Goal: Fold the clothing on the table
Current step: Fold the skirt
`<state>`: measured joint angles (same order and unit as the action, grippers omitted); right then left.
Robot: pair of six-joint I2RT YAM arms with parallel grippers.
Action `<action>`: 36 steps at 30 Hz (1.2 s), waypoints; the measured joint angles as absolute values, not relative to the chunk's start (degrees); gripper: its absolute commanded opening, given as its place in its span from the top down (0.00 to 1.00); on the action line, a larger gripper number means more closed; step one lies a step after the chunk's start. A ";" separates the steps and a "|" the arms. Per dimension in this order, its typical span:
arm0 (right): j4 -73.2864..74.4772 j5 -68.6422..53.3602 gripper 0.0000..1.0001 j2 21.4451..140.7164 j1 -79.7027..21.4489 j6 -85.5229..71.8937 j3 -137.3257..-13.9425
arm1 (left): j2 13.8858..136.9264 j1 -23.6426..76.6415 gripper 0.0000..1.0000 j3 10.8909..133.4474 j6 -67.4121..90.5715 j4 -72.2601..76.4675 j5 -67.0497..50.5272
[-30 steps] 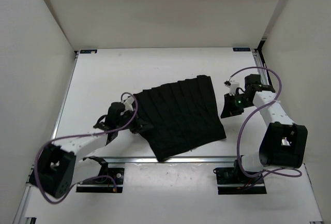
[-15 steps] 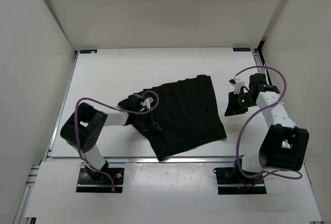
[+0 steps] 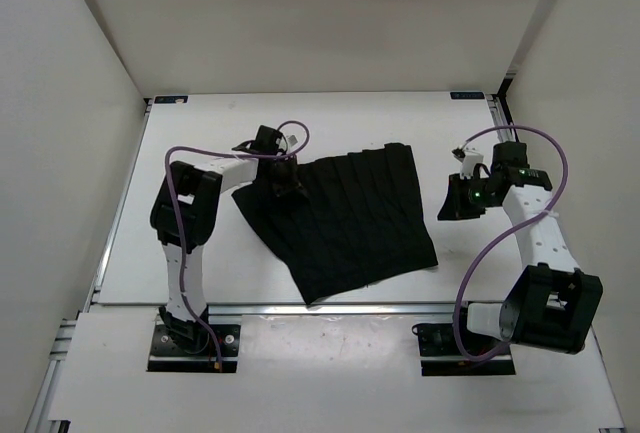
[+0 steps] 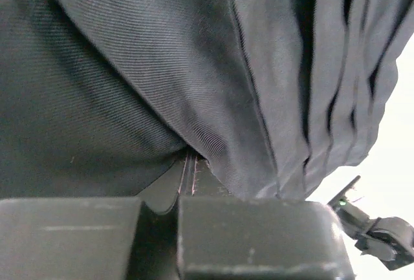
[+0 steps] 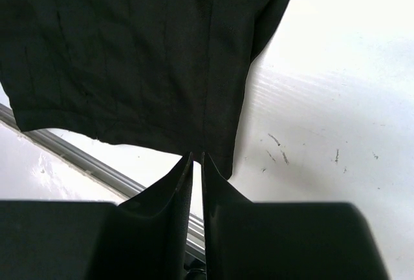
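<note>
Black pleated fabric garment [image 3: 350, 218] lies spread on the flat white tabletop [image 3: 200, 143]. It makes a rough four-sided shape, with ridges running along its length from far edge to near edge. Its near corner ends just short of the metal rail [image 3: 400, 305] along the table's near edge. Bare white table shows on all other sides of the garment.

Left gripper [image 3: 283, 185] is at the garment's far-left corner, touching the cloth. In the left wrist view the dark twill [image 4: 162, 66] fills nearly the whole frame. The jaws are closed tight, and a fold of the garment is drawn in and pinched between them [image 4: 187, 176]. Cloth around the pinch bunches into soft creases. Pleats run off to the right of the pinch, with a strip of white table past the garment's edge.

Right gripper [image 3: 452, 208] sits off the garment's right edge, near it but apart, above bare table. In the right wrist view its two dark fingers [image 5: 197, 157] stand barely parted. A thin slit of light shows between them, and they hold nothing. Ahead of the fingers lie the garment's corner [image 5: 129, 53] and the rail [image 5: 77, 157]. Scuffed white table [image 5: 323, 99] lies to the garment's right.

Purple cable [image 3: 480, 253] loops along the right arm.
</note>
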<state>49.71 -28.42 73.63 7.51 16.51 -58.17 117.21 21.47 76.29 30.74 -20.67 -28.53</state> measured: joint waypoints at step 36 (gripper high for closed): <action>49.32 -27.59 0.85 74.74 7.22 15.49 -58.87 | 114.74 24.01 1.00 80.62 18.85 -47.44 7.44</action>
